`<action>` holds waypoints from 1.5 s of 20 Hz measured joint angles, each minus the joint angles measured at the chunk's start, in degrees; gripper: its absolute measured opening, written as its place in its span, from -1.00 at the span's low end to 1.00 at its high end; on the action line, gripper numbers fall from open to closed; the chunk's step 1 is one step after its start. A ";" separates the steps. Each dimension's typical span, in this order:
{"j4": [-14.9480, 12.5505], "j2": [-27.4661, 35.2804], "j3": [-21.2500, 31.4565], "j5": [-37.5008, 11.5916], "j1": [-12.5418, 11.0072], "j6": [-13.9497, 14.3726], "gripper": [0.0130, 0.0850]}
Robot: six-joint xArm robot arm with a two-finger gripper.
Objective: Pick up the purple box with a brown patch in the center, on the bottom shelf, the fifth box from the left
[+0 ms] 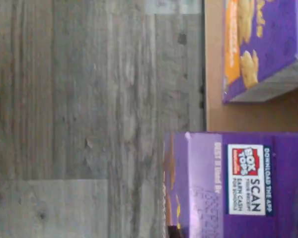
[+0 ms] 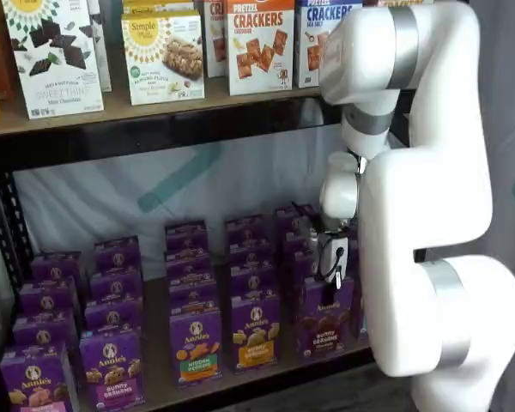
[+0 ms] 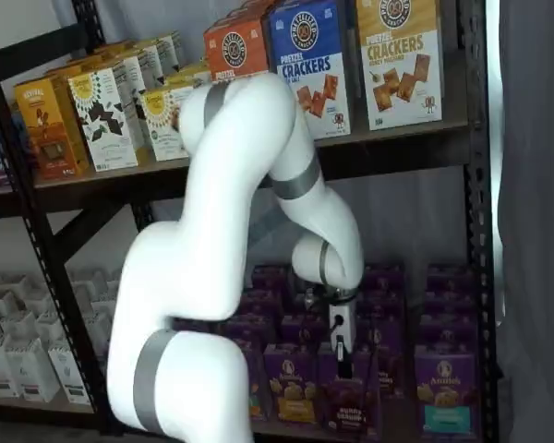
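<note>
Front row of the bottom shelf (image 2: 159, 390): purple box (image 2: 324, 320) with its brown patch, right of the yellow-banded box (image 2: 256, 330). Directly above it, gripper (image 2: 333, 264) at its top edge, fingers (image 3: 342, 353) closed beside the purple box. Farther up, cracker boxes (image 2: 259, 43) on the higher shelf (image 2: 137, 116).
</note>
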 joint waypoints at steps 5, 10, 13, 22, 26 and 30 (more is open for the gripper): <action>1.10 -7.29 9.34 -2.12 2.10 0.90 -0.44; 3.01 -15.99 18.38 -2.08 4.30 1.30 -0.44; 2.66 -21.84 23.27 -0.89 5.46 2.89 -0.44; 1.58 -40.36 33.75 6.46 8.86 8.00 -0.44; 1.23 -50.01 36.70 12.58 9.87 10.03 -0.44; -1.55 -59.64 38.48 19.89 10.91 14.01 -0.44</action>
